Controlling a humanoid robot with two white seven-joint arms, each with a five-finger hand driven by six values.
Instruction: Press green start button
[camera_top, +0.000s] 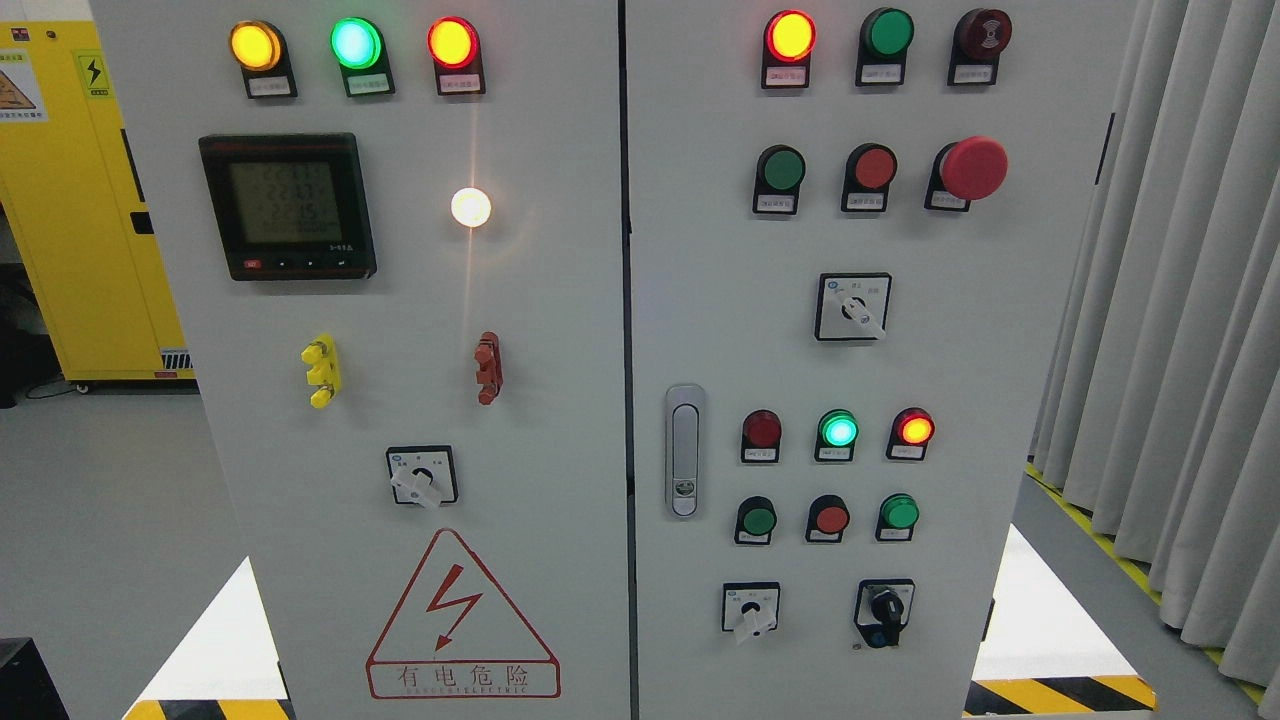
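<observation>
Facing grey cabinet (560, 400), two doors. Green button (783, 170) on right door, upper row, left of red button (874, 168) and red mushroom button (973, 168). Neither hand visible, finger state unknown.

Button label plates (779, 204): print too small to read.
Meter display (287, 205): digits blurred.
Yellow cabinet (70, 200): cut by left edge.
Curtain (1180, 300): cut by right edge.

Grey cabinet door (700, 330); green pushbutton (781, 169), red pushbutton (872, 168), mushroom stop (973, 168) mounted on it
</observation>
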